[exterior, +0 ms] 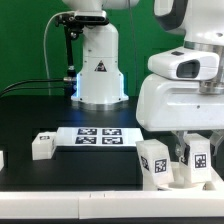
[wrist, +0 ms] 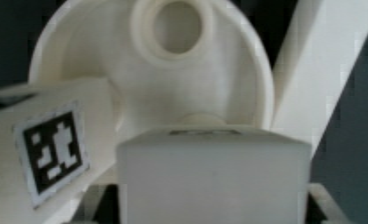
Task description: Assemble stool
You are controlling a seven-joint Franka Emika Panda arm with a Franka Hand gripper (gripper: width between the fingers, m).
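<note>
In the wrist view my gripper [wrist: 211,205] is shut on a white stool leg [wrist: 216,170], which fills the space between the fingers. Just beyond it the round white seat [wrist: 154,70] lies flat, with an oval socket [wrist: 172,30] facing me. A second leg with a black-and-white tag [wrist: 56,145] sits against the seat beside the held leg. In the exterior view my gripper [exterior: 186,162] is low at the front right, among tagged white parts [exterior: 153,162]. Another loose leg [exterior: 42,146] lies at the exterior view's left.
The marker board [exterior: 95,135] lies flat mid-table. The robot base [exterior: 98,70] stands behind it. A small white piece [exterior: 2,158] shows at the far left edge. The table's white front edge [exterior: 80,205] runs just below the parts.
</note>
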